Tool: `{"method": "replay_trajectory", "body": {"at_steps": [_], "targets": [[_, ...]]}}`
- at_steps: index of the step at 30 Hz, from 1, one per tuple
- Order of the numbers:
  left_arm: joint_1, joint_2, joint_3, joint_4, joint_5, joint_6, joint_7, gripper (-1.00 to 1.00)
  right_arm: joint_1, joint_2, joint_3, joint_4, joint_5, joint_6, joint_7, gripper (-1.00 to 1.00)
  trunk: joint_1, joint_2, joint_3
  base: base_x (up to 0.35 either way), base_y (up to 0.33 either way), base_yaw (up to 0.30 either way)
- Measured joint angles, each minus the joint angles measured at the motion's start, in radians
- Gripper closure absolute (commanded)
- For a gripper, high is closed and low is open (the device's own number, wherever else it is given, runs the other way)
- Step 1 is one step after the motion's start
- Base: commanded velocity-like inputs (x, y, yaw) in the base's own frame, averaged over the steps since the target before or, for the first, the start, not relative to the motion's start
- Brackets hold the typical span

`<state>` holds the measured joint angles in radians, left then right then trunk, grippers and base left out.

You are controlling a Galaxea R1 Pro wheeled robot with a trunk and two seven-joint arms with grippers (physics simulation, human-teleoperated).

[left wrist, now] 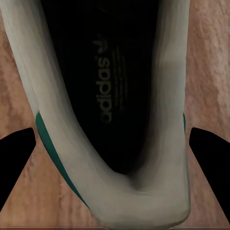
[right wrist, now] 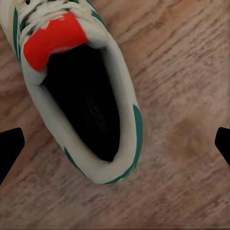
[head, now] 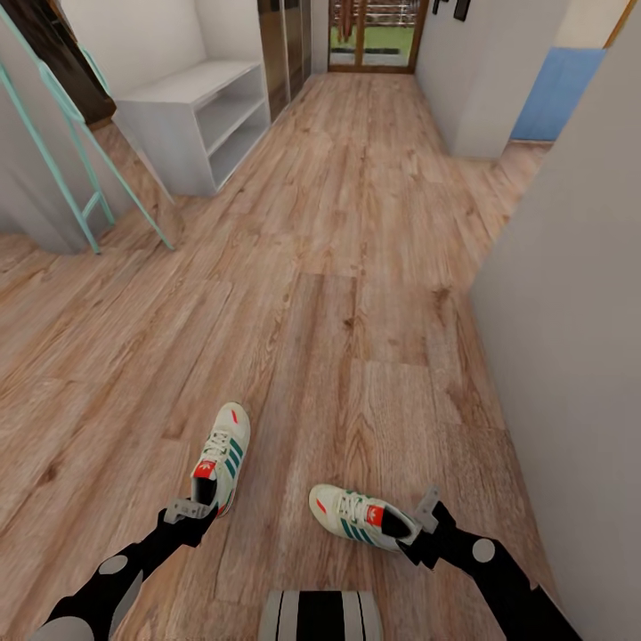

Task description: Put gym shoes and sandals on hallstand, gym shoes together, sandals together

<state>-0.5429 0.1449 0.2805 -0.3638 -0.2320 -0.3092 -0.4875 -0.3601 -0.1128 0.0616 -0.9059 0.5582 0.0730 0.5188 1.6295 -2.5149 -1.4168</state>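
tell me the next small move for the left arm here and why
Probably lower the left gripper a little and close it on the heel of the left gym shoe. In the left wrist view the heel collar sits between the two open fingers, which flank it without touching. The right gripper is likewise open at the other gym shoe, less centred.

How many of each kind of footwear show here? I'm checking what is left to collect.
Gym shoes: 2, one by the left gripper, one by the right gripper
Sandals: 0
Total: 2
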Motion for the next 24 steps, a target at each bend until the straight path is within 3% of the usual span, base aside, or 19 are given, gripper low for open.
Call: {"method": "replay_trajectory", "body": {"at_steps": [6,24], "targets": [[0.0,-0.001,0.001,0.0,0.0,0.0,0.0,1.0,0.0,0.0,-0.025,-0.001,0.0,0.0,0.0,-1.0,0.002,-0.001,-0.019,0.0,0.0,-0.088],[0.001,0.0,0.002,0.0,0.001,-0.001,0.004,1.0,0.0,0.001,-0.029,-0.001,-0.001,0.0,0.0,-1.0,0.001,-0.001,-0.022,0.028,0.0,-0.015]]}}
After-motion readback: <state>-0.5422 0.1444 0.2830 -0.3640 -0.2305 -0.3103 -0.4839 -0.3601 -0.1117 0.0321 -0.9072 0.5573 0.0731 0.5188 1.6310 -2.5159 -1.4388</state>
